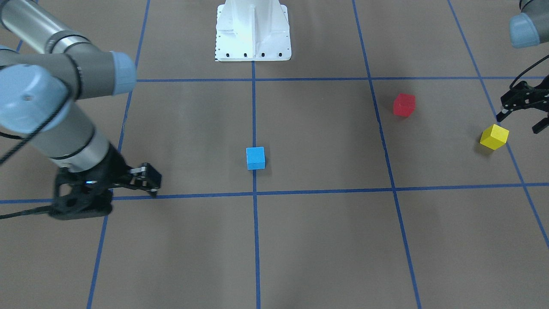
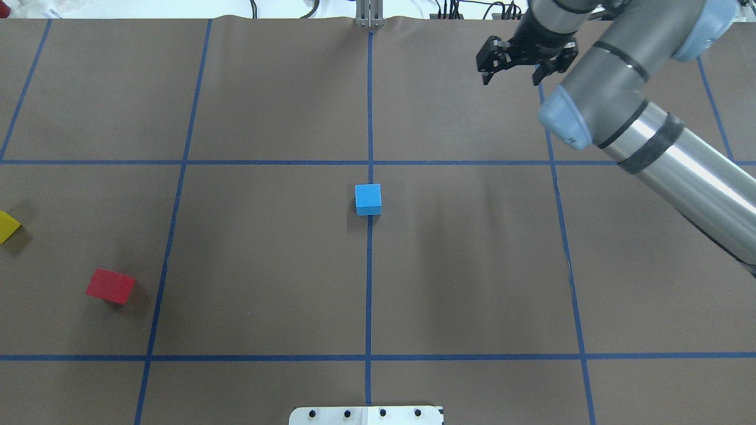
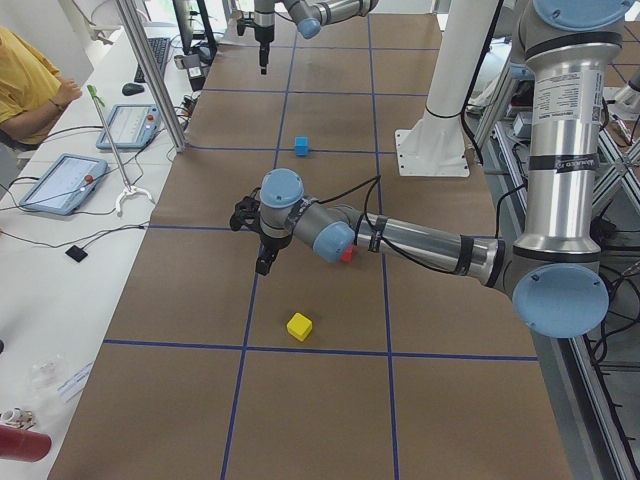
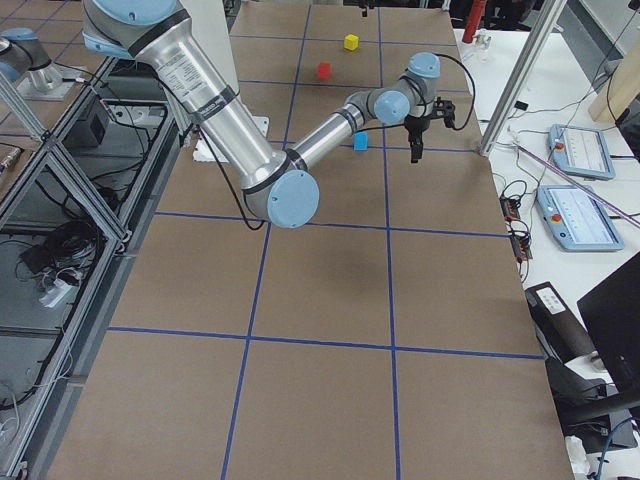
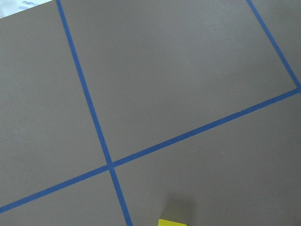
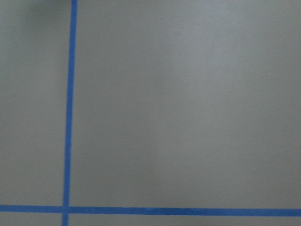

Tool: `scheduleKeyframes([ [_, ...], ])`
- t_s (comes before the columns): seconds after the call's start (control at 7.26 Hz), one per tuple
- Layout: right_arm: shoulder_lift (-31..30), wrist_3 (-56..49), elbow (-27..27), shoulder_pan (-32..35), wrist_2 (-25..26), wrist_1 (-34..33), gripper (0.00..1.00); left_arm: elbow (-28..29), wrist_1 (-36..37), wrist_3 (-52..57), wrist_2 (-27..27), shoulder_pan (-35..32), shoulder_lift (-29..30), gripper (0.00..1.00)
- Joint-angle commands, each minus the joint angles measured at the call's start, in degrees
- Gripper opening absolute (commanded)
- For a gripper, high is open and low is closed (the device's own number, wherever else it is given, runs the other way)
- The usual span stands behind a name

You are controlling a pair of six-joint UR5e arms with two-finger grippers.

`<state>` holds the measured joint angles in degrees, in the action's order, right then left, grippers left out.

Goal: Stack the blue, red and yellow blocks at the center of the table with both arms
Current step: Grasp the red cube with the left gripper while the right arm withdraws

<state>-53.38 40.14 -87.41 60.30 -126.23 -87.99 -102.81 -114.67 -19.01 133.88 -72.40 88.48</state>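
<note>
Three blocks, two arms, two grippers, and one white metal pedestal point(image 1: 253, 32) with a bolted foot plate.

The blocks are small solid cubes with flat matte faces and sharp edges. The blue block point(image 2: 368, 199) sits square on the middle blue tape line point(image 2: 370, 295) at the centre of the table point(image 2: 472, 265). The table is covered in smooth brown paper and ruled into large squares by narrow tape.

The red block point(image 2: 110, 286) lies well apart from the blue block, on the robot's left of it and somewhat nearer the robot, turned at an angle to the grid. The yellow block point(image 1: 494, 137) is farther from the blue block on that same side, also turned askew. No block touches or rests on another.

The arms are smooth silver tubes with pale blue joint caps; the grippers are black and angular.

The left gripper point(image 1: 520, 120) hangs far out on the blue block's left, farther from it than the red block and near the yellow one without touching it. Its jaws are spread wide and hold nothing.

The right gripper point(image 2: 512, 74) hangs to the blue block's right, on the side away from the robot and well apart from it. Its jaws are likewise parted and empty.
</note>
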Motion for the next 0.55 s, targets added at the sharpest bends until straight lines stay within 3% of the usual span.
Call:
scheduleKeyframes([
  [0.0,-10.82,-20.02,-3.11,10.60,-5.16,-0.26,1.00,-2.12,-3.98,-14.87,-8.85,12.92,0.03,1.00],
  [0.41,-24.72,-35.89,-8.99,15.81,-6.57,0.01,1.00,-5.90,-4.07,-24.92,-16.00,27.10,-2.60,1.00],
])
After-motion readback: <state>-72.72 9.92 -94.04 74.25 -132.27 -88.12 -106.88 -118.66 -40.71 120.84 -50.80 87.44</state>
